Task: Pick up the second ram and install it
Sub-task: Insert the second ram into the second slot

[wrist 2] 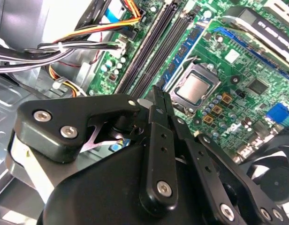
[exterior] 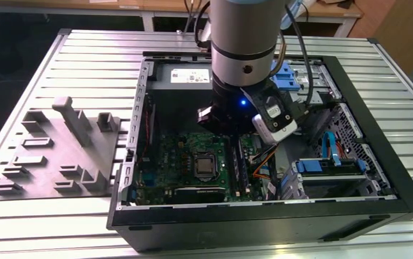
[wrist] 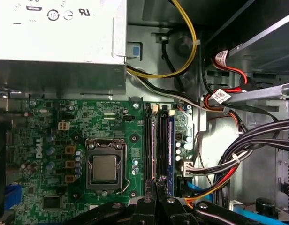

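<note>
arm (exterior: pixel 244 43) vertical into case (exterior: pixel 264 218) | claw (wrist: pixel 156 183) closed over memory slots (wrist: pixel 148 140)

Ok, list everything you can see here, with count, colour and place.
table: one, silver slatted, under everything
tray: one, grey, exterior view's left of the case
case: one, black, open, on the table
motherboard: one, green, inside the case
CPU: one, silver, in its socket
ram slots: several, black, beside the CPU
ram: one, bluish, seated in a slot
cables: several, yellow, red, black, beside the board
arm: one, grey, over the case
gripper: one, black, above the slots
</note>
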### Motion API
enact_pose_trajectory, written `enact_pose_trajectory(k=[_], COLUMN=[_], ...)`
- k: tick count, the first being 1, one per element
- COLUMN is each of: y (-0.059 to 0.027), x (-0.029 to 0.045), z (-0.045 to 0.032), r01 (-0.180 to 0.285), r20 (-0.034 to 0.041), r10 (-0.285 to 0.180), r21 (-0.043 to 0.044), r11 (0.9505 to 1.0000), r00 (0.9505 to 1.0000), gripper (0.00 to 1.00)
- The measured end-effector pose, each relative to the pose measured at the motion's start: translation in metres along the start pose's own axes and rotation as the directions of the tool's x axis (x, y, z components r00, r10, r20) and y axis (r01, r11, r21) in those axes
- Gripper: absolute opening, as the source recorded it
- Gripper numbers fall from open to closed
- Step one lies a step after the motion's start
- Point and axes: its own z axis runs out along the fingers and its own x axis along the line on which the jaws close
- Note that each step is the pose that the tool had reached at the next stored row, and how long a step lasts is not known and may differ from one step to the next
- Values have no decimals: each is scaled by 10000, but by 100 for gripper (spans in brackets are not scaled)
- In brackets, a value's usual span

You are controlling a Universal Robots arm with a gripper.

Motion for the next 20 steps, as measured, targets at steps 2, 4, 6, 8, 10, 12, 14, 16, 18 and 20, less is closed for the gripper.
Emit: enact_pose_trajectory(k=[2,4,6,8,10,12,14,16,18,20], y=[0,-1,-2,-3,-4,-4,-5,-6,-7,-8], x=[-24,-63,-92,-103,-103,-100,-99,-97,-94,-87], z=[19,37,57,90,128,157,179,201,228,263], r01=[-3,-5,-6,-7,-9,-10,-10,-10,-10,-10], r20=[0,-1,-6,-11,-15,-18,-17,-18,-20,-21], r10=[3,5,6,7,9,10,10,10,10,9], r21=[-26,-47,-59,-66,-75,-81,-87,-89,-89,-88], r11=[10000,10000,10000,10000,10000,10000,10000,10000,10000,10000], r00=[10000,10000,10000,10000,10000,10000,10000,10000,10000,10000], gripper=[11,11,11,11,11,11,11,11,11,11])
